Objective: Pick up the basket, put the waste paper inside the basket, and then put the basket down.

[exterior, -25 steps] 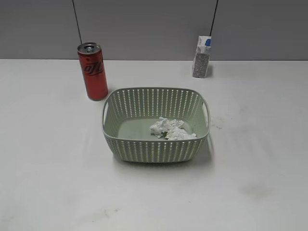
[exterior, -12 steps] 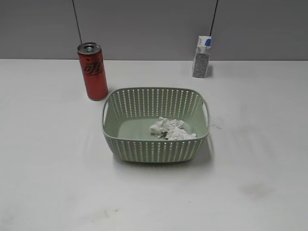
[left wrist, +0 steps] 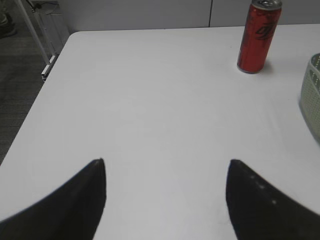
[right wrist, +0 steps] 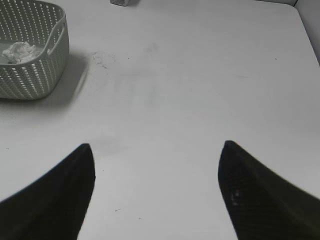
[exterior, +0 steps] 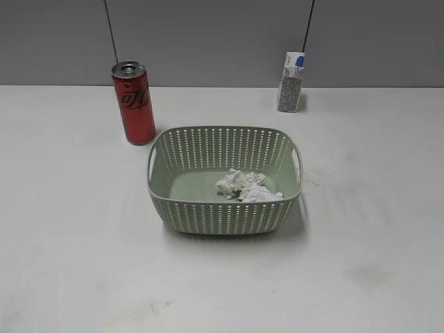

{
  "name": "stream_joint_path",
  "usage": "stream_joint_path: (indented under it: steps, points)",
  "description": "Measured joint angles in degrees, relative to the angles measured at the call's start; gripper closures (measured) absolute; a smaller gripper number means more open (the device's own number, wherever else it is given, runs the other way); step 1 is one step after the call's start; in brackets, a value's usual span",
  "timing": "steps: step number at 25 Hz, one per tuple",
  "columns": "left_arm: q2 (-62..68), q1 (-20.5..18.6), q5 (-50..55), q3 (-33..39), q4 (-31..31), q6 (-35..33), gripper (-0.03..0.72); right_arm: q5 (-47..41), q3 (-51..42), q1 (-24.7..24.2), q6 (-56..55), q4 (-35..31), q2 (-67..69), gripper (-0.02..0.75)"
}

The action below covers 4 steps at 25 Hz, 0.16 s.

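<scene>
The pale sage-green basket (exterior: 222, 211) stands on the white table in the middle of the exterior view. Crumpled white waste paper (exterior: 246, 187) lies inside it, toward its right front. The basket's left edge shows in the left wrist view (left wrist: 312, 95), and the basket shows with the paper (right wrist: 17, 51) in the right wrist view (right wrist: 35, 70). My left gripper (left wrist: 166, 167) is open and empty over bare table, left of the basket. My right gripper (right wrist: 156, 150) is open and empty over bare table, right of the basket. Neither arm shows in the exterior view.
A red soda can (exterior: 134, 103) stands behind the basket's left corner and shows in the left wrist view (left wrist: 257, 37). A white-and-blue carton (exterior: 291, 82) stands at the back right. The table's left edge (left wrist: 35, 105) runs near the left gripper.
</scene>
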State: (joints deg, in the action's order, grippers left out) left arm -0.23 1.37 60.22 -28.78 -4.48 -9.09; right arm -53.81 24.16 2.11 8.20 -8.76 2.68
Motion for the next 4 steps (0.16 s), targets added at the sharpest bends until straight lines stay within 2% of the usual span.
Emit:
stream_joint_path:
  steps: [4]
  points:
    - [0.0,0.0,0.0,0.0,0.0,0.0,0.129,0.0,0.0,0.0,0.0,0.0,0.0,0.158]
